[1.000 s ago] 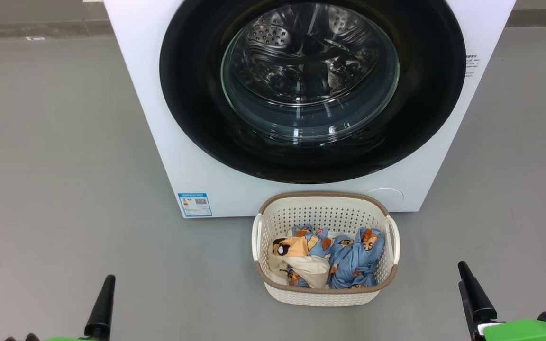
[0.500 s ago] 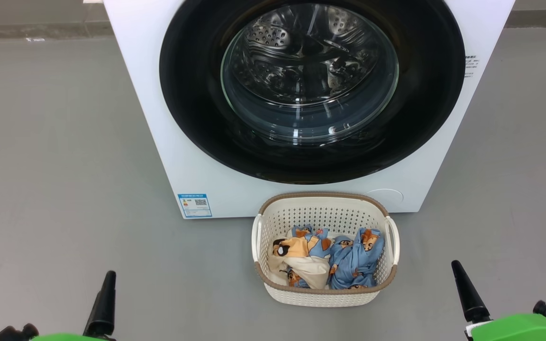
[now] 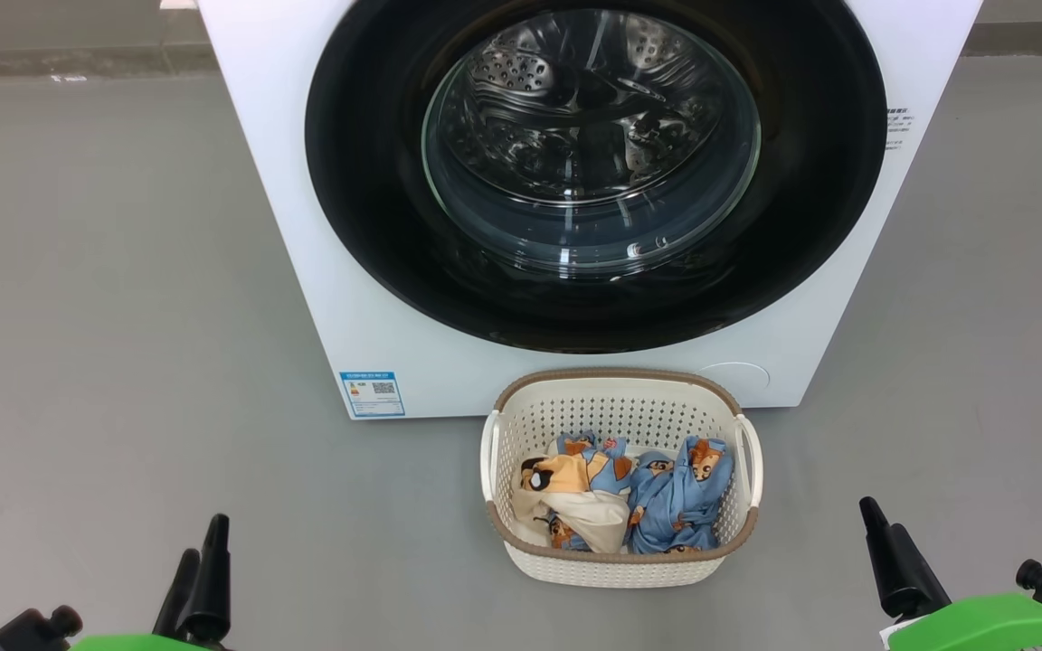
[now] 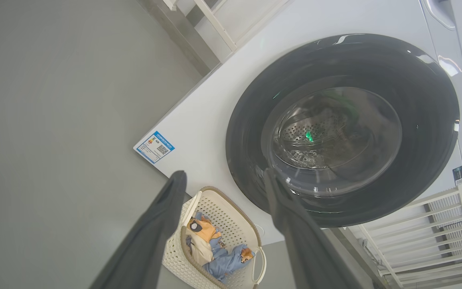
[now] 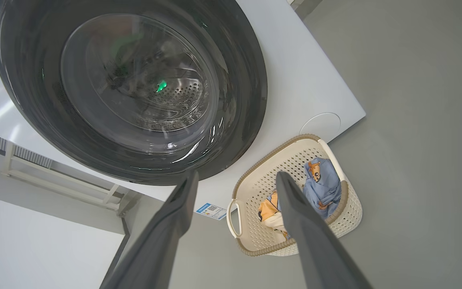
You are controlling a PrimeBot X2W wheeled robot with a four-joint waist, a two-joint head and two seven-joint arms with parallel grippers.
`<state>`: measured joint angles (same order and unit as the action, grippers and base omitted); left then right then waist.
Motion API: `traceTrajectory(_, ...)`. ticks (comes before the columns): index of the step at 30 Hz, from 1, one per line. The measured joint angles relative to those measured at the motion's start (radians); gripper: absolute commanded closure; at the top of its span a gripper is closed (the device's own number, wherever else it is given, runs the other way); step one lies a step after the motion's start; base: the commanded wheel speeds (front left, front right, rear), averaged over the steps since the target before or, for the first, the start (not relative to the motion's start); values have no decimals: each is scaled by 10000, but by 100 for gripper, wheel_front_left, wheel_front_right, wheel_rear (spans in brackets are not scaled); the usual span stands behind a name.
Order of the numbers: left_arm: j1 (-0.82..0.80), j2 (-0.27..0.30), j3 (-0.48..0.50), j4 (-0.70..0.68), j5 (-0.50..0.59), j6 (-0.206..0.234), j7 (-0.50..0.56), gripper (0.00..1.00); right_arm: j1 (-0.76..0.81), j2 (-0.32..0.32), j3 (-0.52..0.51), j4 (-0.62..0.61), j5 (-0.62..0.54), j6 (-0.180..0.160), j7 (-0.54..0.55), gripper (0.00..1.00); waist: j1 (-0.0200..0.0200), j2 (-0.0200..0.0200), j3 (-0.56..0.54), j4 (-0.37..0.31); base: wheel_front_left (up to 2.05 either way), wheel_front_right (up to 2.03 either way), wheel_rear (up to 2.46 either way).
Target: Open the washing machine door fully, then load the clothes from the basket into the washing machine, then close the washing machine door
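Two tools, the left gripper (image 4: 223,173) and the right gripper (image 5: 237,174), are hanging empty, fingers spread wide, flanking the basket (image 3: 616,372) where the clothes (image 3: 675,497) are lying. The washing machine door (image 3: 367,226) is standing shut ahead of and above both; neither arm is looking clearly nearer.

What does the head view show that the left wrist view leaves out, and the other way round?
Head view: the right pincer, open, low at the right.
Left wrist view: white slatted racks standing beside the washing machine.
Both: the washing machine door, shut; the basket on the floor in front of it, holding the clothes; the blue label; and the open left pincer.
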<state>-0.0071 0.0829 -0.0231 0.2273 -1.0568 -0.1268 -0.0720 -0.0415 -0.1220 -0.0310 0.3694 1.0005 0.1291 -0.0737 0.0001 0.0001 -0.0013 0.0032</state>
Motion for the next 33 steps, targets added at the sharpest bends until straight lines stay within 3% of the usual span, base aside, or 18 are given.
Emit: traceTrajectory(33, 1, 460, -334, -393, 3166, -10, -961, 0, -59, -316, 169, 171, -3570, 0, -934, 0, -1, 0, 8, -51, 0, 0, 0)
